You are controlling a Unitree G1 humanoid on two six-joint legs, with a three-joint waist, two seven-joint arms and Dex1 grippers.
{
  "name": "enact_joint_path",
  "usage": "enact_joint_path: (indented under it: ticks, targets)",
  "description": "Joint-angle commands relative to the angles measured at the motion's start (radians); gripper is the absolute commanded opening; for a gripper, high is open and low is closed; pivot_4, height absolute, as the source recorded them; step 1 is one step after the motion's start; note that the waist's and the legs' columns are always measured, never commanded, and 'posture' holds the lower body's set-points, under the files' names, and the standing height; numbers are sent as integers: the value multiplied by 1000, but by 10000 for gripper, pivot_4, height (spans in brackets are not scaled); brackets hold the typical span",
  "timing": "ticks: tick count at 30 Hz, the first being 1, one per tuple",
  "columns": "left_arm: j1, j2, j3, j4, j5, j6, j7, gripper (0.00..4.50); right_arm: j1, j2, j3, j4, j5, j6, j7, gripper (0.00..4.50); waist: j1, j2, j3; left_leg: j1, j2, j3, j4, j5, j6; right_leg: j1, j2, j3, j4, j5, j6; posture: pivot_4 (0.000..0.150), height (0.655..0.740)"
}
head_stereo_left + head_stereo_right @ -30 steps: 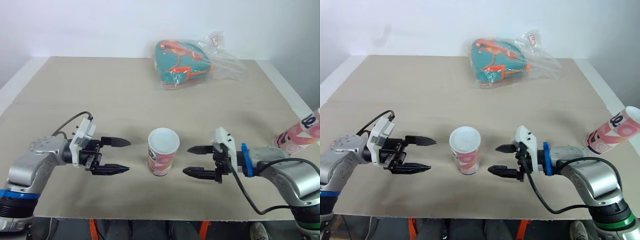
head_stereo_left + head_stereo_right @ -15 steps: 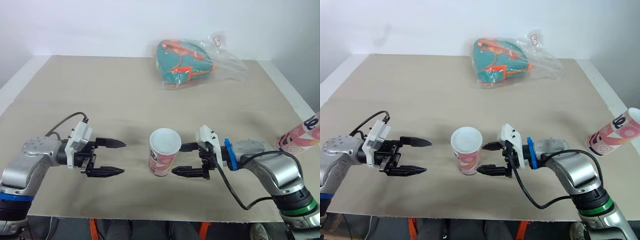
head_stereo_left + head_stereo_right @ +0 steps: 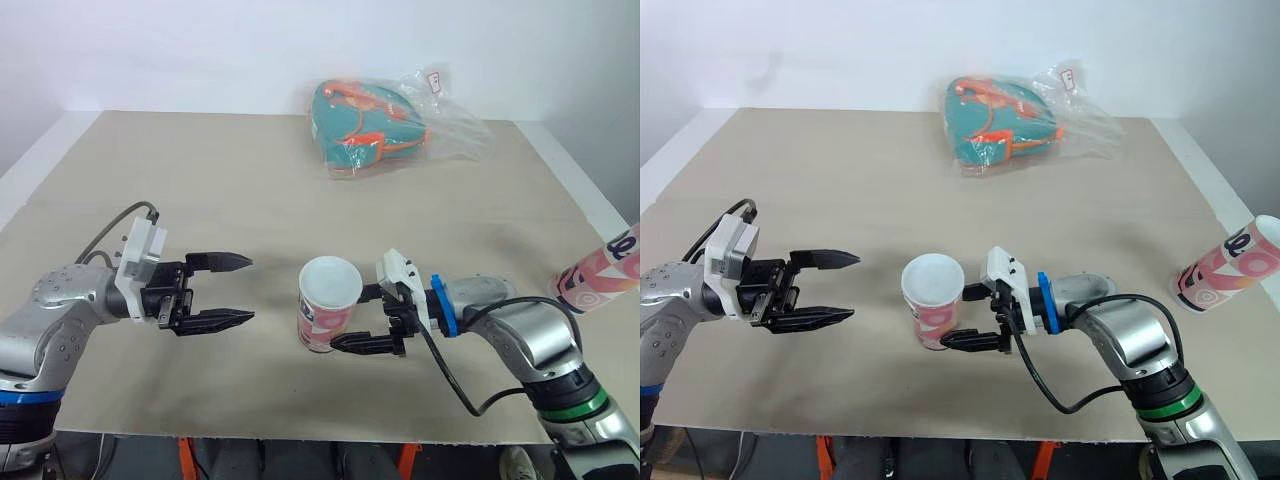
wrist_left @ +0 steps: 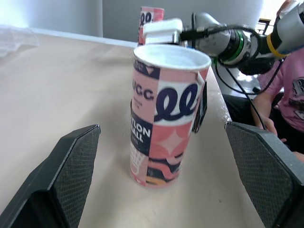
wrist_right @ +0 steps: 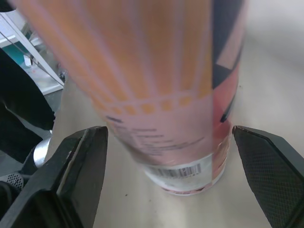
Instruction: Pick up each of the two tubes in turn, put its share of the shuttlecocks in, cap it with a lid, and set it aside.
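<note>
Two grippers flank one tube, both working low over the beige table top (image 3: 200,180). Left gripper (image 3: 250,289): black fingers spread apart, holding nothing, aimed level at the tube from a short way off; I judge it waits there as the support hand, ready to steady or take over. Middle of the near table: pink, white and navy printed cardboard tube (image 3: 328,310), upright on its base, apart from anything else. Its top reads white; open mouth or fitted lid, cannot tell. Right gripper (image 3: 954,317): reaches in sideways at the tube's lower half, one finger on each side of the wall. From the right wrist camera the fingers (image 5: 80,175) sit wide on both sides of the tube with table showing in the gaps, so the jaws are apart and bracketing, not yet clamped. Likely step: first pick-up, a grasp about to close. The low hold suits lifting without tipping. Far side of the table: clear crinkled plastic bag with teal and orange contents (image 3: 380,125), well apart from both arms. Far right edge: second pink printed tube (image 3: 597,272), upright, untouched, presumably next in turn.
</note>
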Motion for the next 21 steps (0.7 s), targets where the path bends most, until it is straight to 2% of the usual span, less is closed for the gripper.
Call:
enact_joint_path:
  ticks: [1, 13, 16, 18, 21]
  targets:
    - [-9, 8, 23, -24, -7, -10, 0, 43553, -35, 20, -2, -3, -4, -27, 9, 45000, 0, 0, 0, 0, 0, 0, 0, 0, 0, 0, 0, 0, 0, 0, 0, 1500, 7387]
    - [-59, -7, -19, 2, 13, -17, -9, 43553, -35, 84, 1, 19, -20, -36, -3, 45000, 0, 0, 0, 0, 0, 0, 0, 0, 0, 0, 0, 0, 0, 0, 0, 1500, 7387]
    - [-68, -12, -32, 11, 23, -19, -17, 45000, -27, 84, -4, 14, -16, -39, 4, 37096, 0, 0, 0, 0, 0, 0, 0, 0, 0, 0, 0, 0, 0, 0, 0, 1500, 7387]
    - [-74, -12, -41, 18, 34, -25, -24, 45000, -25, 84, -7, 10, -12, -38, 5, 29172, 0, 0, 0, 0, 0, 0, 0, 0, 0, 0, 0, 0, 0, 0, 0, 1500, 7387]
    - [-90, -16, -57, 33, 46, -31, -34, 45000, -24, 83, -13, 9, -16, -34, -7, 20077, 0, 0, 0, 0, 0, 0, 0, 0, 0, 0, 1, 0, 0, 0, 0, 1500, 7387]
